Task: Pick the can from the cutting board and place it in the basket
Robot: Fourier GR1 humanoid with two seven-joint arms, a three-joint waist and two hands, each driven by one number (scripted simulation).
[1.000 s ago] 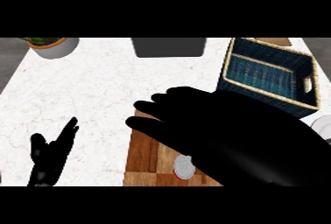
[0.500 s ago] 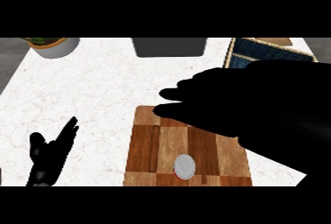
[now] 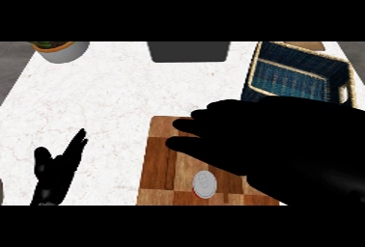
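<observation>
Your right hand's fingers (image 3: pixel 187 144) stretch leftward, fairly straight and spread, with nothing held between them. The right hand (image 3: pixel 285 144) itself hangs over the right half of the cutting board (image 3: pixel 160 159) and hides much of it. The can (image 3: pixel 205 184) stands upright on the board at lower centre of the frame, just under the edge of the palm and not enclosed by it. You cannot tell from here whether the two touch.

Judging by this, nothing of the task is done yet: the grasp, the lift and the carry to the basket (image 3: pixel 299 77) at upper right all remain. Your left hand (image 3: pixel 57 169) rests open at lower left, fingers up, on the counter (image 3: pixel 107 96).
</observation>
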